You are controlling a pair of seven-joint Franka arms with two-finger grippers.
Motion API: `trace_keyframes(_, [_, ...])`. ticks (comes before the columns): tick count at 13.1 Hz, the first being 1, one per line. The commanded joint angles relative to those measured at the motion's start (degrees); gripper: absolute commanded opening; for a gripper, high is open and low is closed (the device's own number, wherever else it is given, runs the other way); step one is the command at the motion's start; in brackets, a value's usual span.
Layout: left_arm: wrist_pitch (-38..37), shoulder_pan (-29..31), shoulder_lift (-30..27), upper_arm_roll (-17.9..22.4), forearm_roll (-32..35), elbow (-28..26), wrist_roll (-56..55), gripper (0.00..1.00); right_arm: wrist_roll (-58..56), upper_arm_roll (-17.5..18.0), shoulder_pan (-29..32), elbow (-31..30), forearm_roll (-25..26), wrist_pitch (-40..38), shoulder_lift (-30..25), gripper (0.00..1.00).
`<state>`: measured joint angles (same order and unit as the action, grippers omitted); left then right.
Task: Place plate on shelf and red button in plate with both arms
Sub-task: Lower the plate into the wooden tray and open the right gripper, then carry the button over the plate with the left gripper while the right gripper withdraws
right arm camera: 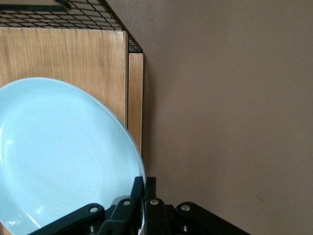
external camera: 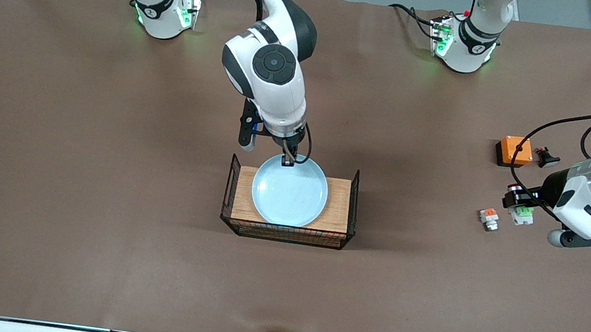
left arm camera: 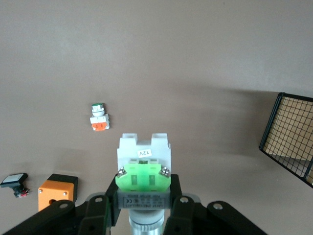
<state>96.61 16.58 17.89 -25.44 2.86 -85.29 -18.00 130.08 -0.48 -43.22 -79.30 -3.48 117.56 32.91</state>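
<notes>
Plate (external camera: 289, 193) rests in the basket (external camera: 352, 207) mid-table, our right gripper (external camera: 288, 160) pinching its rim to seat it, while our left gripper (external camera: 519, 205) clamps the button (left arm camera: 143, 164) near the left arm's end, probably for carrying.

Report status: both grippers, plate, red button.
Right gripper shut on plate rim, plate over wooden tray. Left gripper shut on red button, at the left arm's end of the table. Nothing in the way.
</notes>
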Motion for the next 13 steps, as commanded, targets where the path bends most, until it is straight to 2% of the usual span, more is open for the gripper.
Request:
trace_keyframes(1, [-2.6,0.1,-1.5,-0.6,-0.9,0.8,-0.3,0.00,-0.3,0.4,0.6,1.8,0.8,-0.2,1.2,0.16])
trace_keyframes(2, [-3.4,0.2,-1.6,-1.9,-1.0,1.3,-1.8,0.00,0.0,0.4,0.8,1.9,0.7,-0.2,1.4,0.36])
trace_keyframes(3, [-4.6,0.4,-1.6,-3.2,-1.0,2.2,-4.4,0.00,0.3,0.4,1.5,2.6,0.5,-0.4,1.9,0.68])
trace_keyframes(4, [-5.4,0.4,-1.8,-4.4,-0.9,2.5,-6.3,0.00,0.2,0.4,2.2,2.6,0.5,-0.7,1.9,0.85])
trace_keyframes(5, [-5.9,0.3,-3.0,-5.8,-0.9,2.5,-7.7,0.00,0.1,0.4,2.3,2.7,0.5,-1.4,1.7,0.95])
trace_keyframes(6, [-6.0,0.3,-3.5,-6.8,-0.9,2.5,-9.7,0.00,0.0,0.3,2.4,3.4,0.5,-2.9,1.4,1.00])
trace_keyframes(9, [-7.1,0.4,-4.1,-11.7,-1.0,2.6,-14.8,0.00,-1.6,0.4,3.5,7.9,0.1,-11.9,0.1,1.00])
trace_keyframes(13, [-6.9,0.0,-3.3,-18.7,-3.6,2.6,-28.4,0.00,-14.5,0.5,4.3,7.6,-0.4,-24.0,-7.7,1.00])
